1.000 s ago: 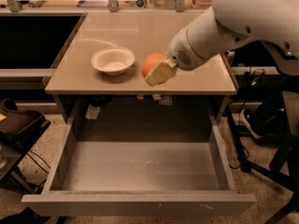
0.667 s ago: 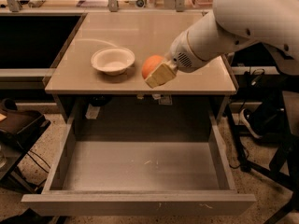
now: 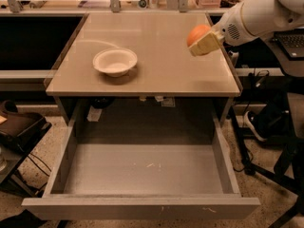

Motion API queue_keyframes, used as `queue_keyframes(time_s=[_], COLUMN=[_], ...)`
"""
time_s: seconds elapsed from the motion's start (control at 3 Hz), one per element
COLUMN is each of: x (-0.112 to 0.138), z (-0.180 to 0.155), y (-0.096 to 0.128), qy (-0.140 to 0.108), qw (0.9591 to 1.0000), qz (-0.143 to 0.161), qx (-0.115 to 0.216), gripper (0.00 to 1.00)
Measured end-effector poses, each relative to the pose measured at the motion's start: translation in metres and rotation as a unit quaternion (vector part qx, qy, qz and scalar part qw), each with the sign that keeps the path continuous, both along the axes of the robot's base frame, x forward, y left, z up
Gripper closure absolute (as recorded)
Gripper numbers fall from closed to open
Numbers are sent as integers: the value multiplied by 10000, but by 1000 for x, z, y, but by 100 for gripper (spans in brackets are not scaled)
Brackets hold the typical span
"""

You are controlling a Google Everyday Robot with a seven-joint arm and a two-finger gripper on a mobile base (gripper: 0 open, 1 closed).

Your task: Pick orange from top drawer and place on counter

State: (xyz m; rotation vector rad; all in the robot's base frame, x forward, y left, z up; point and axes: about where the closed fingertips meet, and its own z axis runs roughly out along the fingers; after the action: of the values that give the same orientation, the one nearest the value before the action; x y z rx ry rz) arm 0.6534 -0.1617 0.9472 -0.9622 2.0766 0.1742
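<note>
The orange (image 3: 196, 31) is in my end effector (image 3: 199, 41), pinched between the fingers: one tan pad (image 3: 206, 43) shows on the near side of the fruit and the other is hidden behind it. The fingers are closed only as far as the fruit allows. I hold it over the right rear part of the tabletop (image 3: 161, 46), close to the right edge, and as far as I can judge it hangs a little above the surface rather than resting on it.

So I take the pick as done: the fruit is out of the top drawer (image 3: 142, 167) and over the place where it belongs. What is left is the placing: lowering it onto the beige surface, opening the fingers and drawing back. Since it is round and near the edge, I judge it could roll once released.

The top drawer stands pulled fully out below the front edge, and its grey bottom shows nothing lying in it. The white bowl (image 3: 133, 57) sits on the left half, well apart from the fruit, and it looks empty too.
</note>
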Motion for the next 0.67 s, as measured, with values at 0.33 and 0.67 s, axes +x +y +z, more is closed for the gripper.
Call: queue_keyframes(time_s=[0.33,0.67], x=[0,5], z=[0,-16], y=[0,-1], qy=[4,141], qw=[10000,9999], qz=[1,-36], qx=[-1,-47], gripper=[100,100])
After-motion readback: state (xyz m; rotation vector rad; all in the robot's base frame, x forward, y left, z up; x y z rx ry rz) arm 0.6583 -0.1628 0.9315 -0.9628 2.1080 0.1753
